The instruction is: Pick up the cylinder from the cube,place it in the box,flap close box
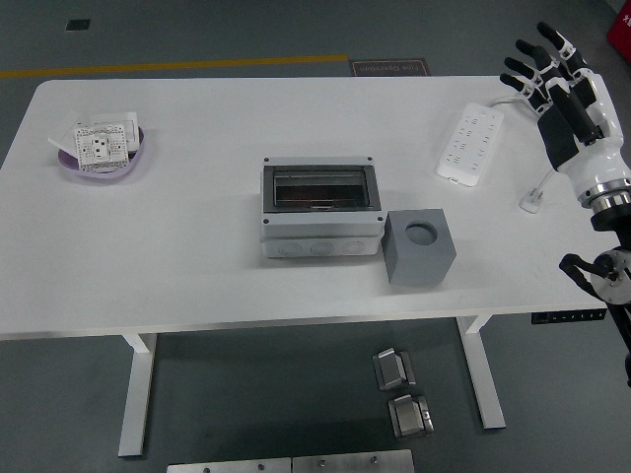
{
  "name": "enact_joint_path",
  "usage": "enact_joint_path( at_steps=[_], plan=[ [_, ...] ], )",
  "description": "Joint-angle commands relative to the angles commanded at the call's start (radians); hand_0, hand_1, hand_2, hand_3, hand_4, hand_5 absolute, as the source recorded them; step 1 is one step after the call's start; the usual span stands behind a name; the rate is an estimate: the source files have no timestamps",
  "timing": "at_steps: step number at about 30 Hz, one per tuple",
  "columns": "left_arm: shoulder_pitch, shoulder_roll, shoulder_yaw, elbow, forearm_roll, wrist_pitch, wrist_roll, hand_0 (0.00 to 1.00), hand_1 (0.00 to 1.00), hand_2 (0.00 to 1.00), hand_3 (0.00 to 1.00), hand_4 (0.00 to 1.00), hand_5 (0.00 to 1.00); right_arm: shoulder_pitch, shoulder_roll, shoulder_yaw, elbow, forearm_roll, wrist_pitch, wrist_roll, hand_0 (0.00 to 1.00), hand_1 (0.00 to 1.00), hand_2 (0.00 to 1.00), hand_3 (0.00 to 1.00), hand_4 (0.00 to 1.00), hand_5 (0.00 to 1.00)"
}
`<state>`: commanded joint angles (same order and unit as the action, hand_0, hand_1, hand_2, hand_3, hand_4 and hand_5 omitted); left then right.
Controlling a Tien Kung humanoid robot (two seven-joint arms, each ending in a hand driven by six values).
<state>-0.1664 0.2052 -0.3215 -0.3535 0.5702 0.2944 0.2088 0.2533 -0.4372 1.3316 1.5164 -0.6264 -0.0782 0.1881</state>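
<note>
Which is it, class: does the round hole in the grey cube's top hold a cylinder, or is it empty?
Empty, as far as the view shows: the cube shows only a dark round recess, nothing standing out.

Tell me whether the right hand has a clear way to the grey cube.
Probably yes: the right hand is raised and open at the table's right edge, and only the power strip and its plug lie between it and the cube.

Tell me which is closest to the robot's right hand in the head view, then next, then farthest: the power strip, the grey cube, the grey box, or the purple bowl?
Starting from the right hand, open at the table's far right:
1. Power strip, white, just left of the hand.
2. Grey cube, near the front edge.
3. Grey box, mid-table, left of the cube.
4. Purple bowl, at the far left.
</note>
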Motion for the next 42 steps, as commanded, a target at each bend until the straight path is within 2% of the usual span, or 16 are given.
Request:
enact_joint_path(
  at_steps=[1, 2, 7, 8, 13, 14, 15, 18, 21, 25, 28, 31, 32, 38, 40, 42],
  plan=[
    [0.0, 0.0, 0.0, 0.0, 0.0, 0.0, 0.0, 0.62, 0.627, 0.595, 0.684, 0.712, 0.262, 0.001, -0.002, -0.004, 0.001, -0.02, -0.019, -0.011, 0.71, 0.707, 0.733, 0.858, 0.731, 0.397],
    [0.001, 0.001, 0.001, 0.001, 0.0, 0.0, 0.0, 0.62, 0.627, 0.594, 0.684, 0.712, 0.262, 0.002, -0.005, -0.009, 0.003, -0.044, -0.039, -0.02, 0.709, 0.69, 0.713, 0.745, 0.727, 0.473],
    [-0.001, 0.001, 0.0, 0.001, 0.0, 0.0, 0.0, 0.62, 0.627, 0.594, 0.684, 0.712, 0.262, 0.004, -0.024, -0.023, 0.014, -0.119, -0.086, -0.043, 0.709, 0.69, 0.713, 0.745, 0.727, 0.473],
    [-0.001, 0.0, 0.0, 0.001, 0.0, 0.0, 0.0, 0.62, 0.626, 0.595, 0.684, 0.712, 0.262, 0.004, -0.029, -0.032, 0.018, -0.142, -0.104, -0.054, 0.7, 0.686, 0.726, 0.782, 0.731, 0.491],
    [-0.004, -0.002, 0.0, 0.002, 0.001, -0.001, 0.0, 0.62, 0.626, 0.595, 0.684, 0.712, 0.262, 0.005, -0.041, -0.101, -0.008, -0.326, -0.232, -0.128, 0.7, 0.686, 0.726, 0.782, 0.731, 0.491],
    [-0.004, -0.002, -0.001, 0.002, 0.001, -0.001, 0.0, 0.62, 0.626, 0.594, 0.684, 0.712, 0.262, 0.004, -0.038, -0.109, -0.017, -0.359, -0.253, -0.132, 0.744, 0.735, 0.761, 0.922, 0.721, 0.505],
    [-0.005, -0.003, -0.001, 0.002, 0.001, -0.001, 0.0, 0.62, 0.626, 0.594, 0.684, 0.712, 0.262, 0.003, -0.033, -0.116, -0.027, -0.401, -0.276, -0.132, 0.744, 0.735, 0.761, 0.922, 0.721, 0.505],
    [-0.006, -0.003, -0.003, 0.001, 0.002, -0.001, 0.0, 0.62, 0.626, 0.594, 0.684, 0.712, 0.262, 0.0, -0.012, -0.121, -0.05, -0.495, -0.294, -0.099, 0.744, 0.735, 0.761, 0.922, 0.721, 0.505],
    [-0.005, -0.003, -0.002, 0.0, -0.002, -0.002, -0.002, 0.62, 0.626, 0.595, 0.685, 0.713, 0.264, -0.001, 0.018, -0.118, -0.057, -0.48, -0.25, -0.039, 0.751, 0.759, 0.779, 0.929, 0.711, 0.502],
    [-0.003, 0.0, 0.001, 0.001, -0.01, -0.004, -0.004, 0.62, 0.626, 0.595, 0.685, 0.713, 0.264, -0.004, 0.047, -0.117, -0.037, -0.368, -0.166, 0.05, 0.751, 0.759, 0.779, 0.929, 0.711, 0.502],
    [-0.003, 0.003, 0.0, 0.0, -0.011, -0.004, -0.006, 0.62, 0.628, 0.594, 0.685, 0.712, 0.264, -0.018, 0.053, -0.117, -0.007, -0.268, -0.102, 0.098, 0.699, 0.729, 0.753, 0.891, 0.709, 0.486],
    [-0.001, 0.004, 0.0, 0.0, -0.011, -0.005, -0.006, 0.62, 0.628, 0.594, 0.685, 0.712, 0.264, -0.035, 0.051, -0.11, 0.026, -0.156, -0.028, 0.102, 0.699, 0.729, 0.753, 0.891, 0.709, 0.486],
    [0.0, 0.004, 0.0, 0.0, -0.011, -0.005, -0.006, 0.621, 0.627, 0.595, 0.685, 0.713, 0.263, -0.041, 0.05, -0.106, 0.036, -0.123, -0.006, 0.095, 0.686, 0.681, 0.711, 0.774, 0.722, 0.496],
    [0.004, 0.003, 0.0, 0.003, -0.013, -0.007, -0.005, 0.621, 0.628, 0.595, 0.685, 0.712, 0.264, -0.067, 0.044, -0.087, 0.077, 0.09, 0.129, 0.041, 0.681, 0.665, 0.711, 0.766, 0.728, 0.514],
    [0.006, 0.003, 0.0, 0.005, -0.014, -0.007, -0.005, 0.621, 0.628, 0.595, 0.685, 0.712, 0.264, -0.069, 0.044, -0.087, 0.085, 0.134, 0.128, 0.025, 0.681, 0.665, 0.711, 0.766, 0.728, 0.514],
    [0.007, 0.004, 0.0, 0.006, -0.014, -0.007, -0.005, 0.621, 0.628, 0.595, 0.685, 0.712, 0.264, -0.069, 0.042, -0.096, 0.095, 0.088, 0.082, 0.005, 0.681, 0.665, 0.711, 0.766, 0.728, 0.514]
  ],
)
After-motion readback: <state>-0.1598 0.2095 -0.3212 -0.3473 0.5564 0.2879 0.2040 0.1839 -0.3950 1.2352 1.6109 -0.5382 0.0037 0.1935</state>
